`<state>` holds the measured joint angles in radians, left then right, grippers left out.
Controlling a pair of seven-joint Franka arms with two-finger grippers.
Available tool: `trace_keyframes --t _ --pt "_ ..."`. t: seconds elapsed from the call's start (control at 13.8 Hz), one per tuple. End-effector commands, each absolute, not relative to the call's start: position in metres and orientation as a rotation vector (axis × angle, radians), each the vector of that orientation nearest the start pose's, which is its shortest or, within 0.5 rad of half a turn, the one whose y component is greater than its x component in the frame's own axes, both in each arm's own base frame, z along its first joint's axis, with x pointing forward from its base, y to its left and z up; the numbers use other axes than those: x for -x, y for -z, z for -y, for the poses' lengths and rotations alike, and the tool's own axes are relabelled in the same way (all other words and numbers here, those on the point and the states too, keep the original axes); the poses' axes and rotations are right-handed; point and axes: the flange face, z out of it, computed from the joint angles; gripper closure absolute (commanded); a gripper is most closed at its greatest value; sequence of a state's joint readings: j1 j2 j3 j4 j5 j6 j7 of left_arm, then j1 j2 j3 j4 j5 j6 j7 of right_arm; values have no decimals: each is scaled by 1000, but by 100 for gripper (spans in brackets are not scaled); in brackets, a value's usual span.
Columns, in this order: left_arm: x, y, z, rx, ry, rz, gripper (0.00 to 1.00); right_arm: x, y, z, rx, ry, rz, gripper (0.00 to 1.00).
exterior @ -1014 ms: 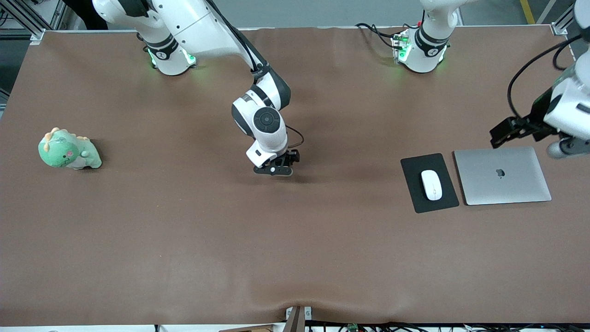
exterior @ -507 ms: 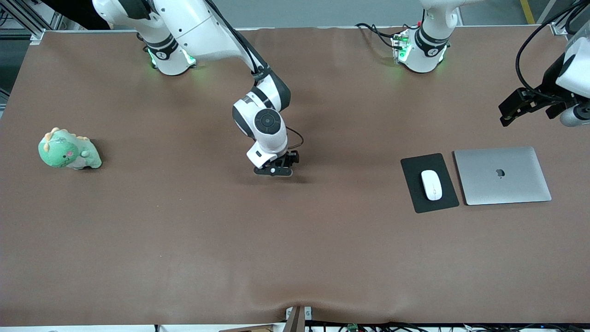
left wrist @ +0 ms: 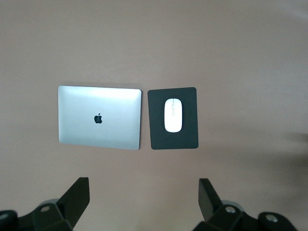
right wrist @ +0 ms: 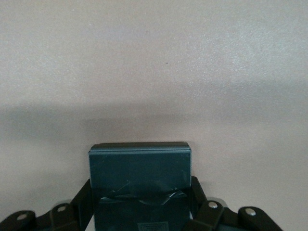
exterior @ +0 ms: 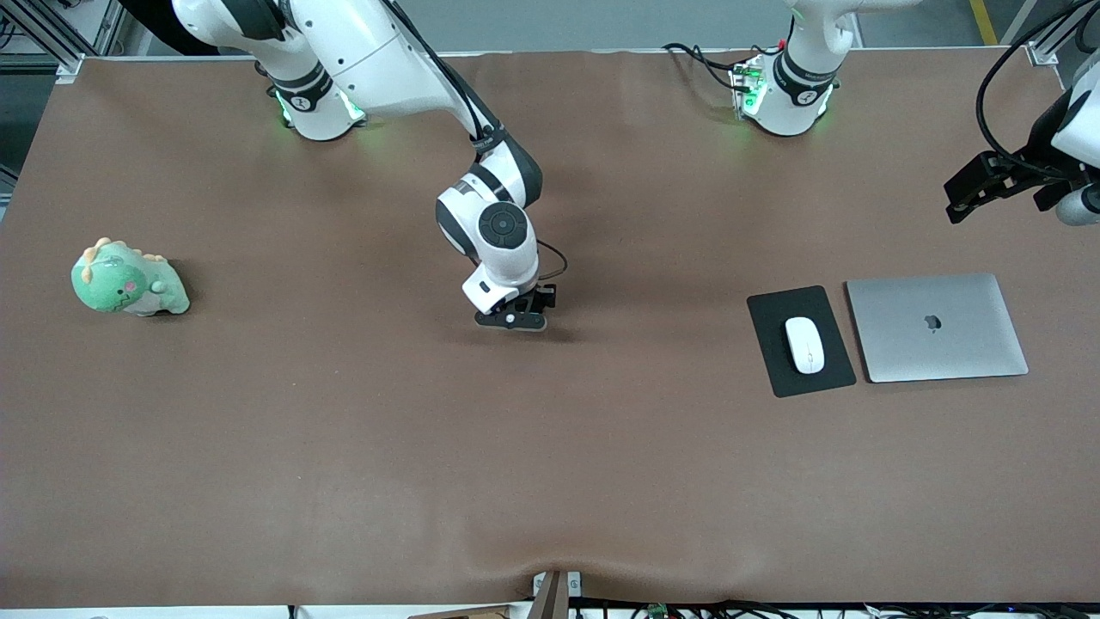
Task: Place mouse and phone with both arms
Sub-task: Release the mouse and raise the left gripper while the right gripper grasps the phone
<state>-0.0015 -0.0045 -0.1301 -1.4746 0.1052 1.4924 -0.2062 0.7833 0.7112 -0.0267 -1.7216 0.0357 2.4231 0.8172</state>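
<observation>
phone (right wrist: 139,168) clamped in right gripper (exterior: 513,320), mid-table

My mouse (exterior: 805,345) is a small white glossy oval with a thin grey line down its middle, lying flat and lengthwise on the black mouse pad (exterior: 765,318), toward my left arm's end of the table. My phone (right wrist: 140,166) is a dark rounded slab clamped between my right gripper's (exterior: 513,319) fingers (right wrist: 199,202), low over the middle of the table; whether it touches the surface I can't quite tell.
</observation>
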Motion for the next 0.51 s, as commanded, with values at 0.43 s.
trace_keyframes --t 0.43 --pt "-538 -665 62 3071 38 102 0 -515 -221 -420 3187 -87 -275 100"
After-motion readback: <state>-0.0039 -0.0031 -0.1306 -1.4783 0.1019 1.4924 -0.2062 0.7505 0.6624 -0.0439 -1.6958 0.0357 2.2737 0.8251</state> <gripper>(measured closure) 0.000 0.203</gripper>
